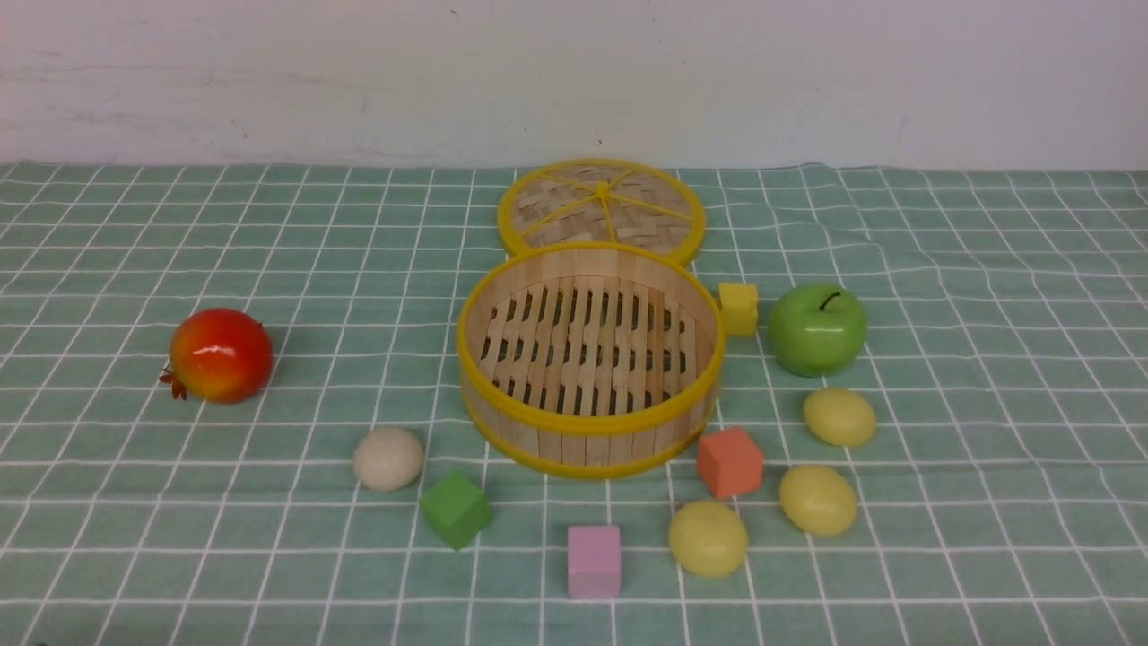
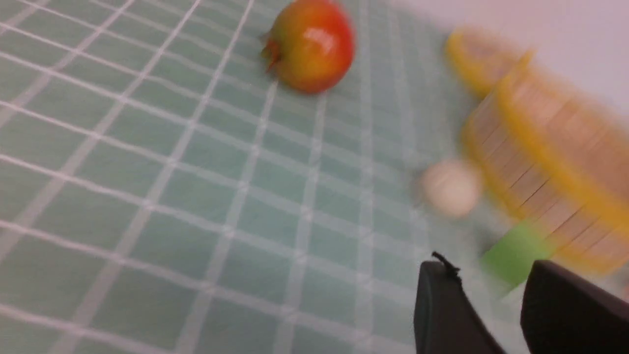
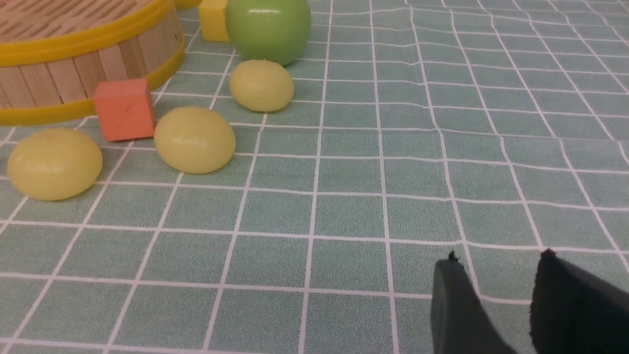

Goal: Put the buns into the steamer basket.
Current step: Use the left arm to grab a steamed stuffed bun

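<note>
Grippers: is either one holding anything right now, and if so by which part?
Nothing is held. The left gripper and the right gripper both stand open, with nothing between their jaws.

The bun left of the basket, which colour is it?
The bun is off-white; the front view shows it best.

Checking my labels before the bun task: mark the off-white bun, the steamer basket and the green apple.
off-white bun (image 1: 387, 458), front view, middle of its rounded surface.
steamer basket (image 1: 587, 444), front view, near slat wall below the rim.
green apple (image 1: 816, 332), front view, centre of its skin.
</note>
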You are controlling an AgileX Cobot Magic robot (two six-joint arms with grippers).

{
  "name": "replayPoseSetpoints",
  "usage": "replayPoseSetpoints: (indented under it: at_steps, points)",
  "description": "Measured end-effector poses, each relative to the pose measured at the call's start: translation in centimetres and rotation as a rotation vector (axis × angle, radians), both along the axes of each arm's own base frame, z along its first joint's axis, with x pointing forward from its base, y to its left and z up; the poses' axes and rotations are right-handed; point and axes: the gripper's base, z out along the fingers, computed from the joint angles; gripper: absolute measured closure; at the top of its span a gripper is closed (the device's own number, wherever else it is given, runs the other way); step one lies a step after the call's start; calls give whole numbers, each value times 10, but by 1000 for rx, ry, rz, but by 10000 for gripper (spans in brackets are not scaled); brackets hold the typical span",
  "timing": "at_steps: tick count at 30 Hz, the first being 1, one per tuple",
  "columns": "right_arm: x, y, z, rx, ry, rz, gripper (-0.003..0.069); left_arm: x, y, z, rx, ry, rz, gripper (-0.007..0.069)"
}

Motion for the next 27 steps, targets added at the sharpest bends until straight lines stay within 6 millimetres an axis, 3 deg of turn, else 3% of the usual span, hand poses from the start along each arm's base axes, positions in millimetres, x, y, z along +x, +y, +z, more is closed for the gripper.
replayPoseSetpoints:
  at_steps: [2, 6, 13, 16, 19, 24, 25, 27]
  points:
    - [0, 0, 0, 0, 0, 0, 419, 1, 0, 11, -245, -97, 28, 386]
    - [0, 0, 0, 0, 0, 0, 419, 1, 4, 22, -402, -219, 66, 386]
    - [0, 0, 0, 0, 0, 0, 419, -1, 3, 34, -440, -216, 44, 396]
    - [0, 0, 0, 0, 0, 0, 419, -10, -4, 69, -347, -172, -33, 455]
    - [0, 0, 0, 0, 0, 0, 419, -6, -11, 99, -185, 7, -102, 538]
    - [0, 0, 0, 0, 0, 0, 419, 27, -22, 109, 46, 476, -266, 610]
    - [0, 0, 0, 0, 0, 0, 419, 29, -22, 110, 53, 483, -269, 612]
    - [0, 0, 0, 0, 0, 0, 419, 55, -24, 108, 128, 649, -345, 626]
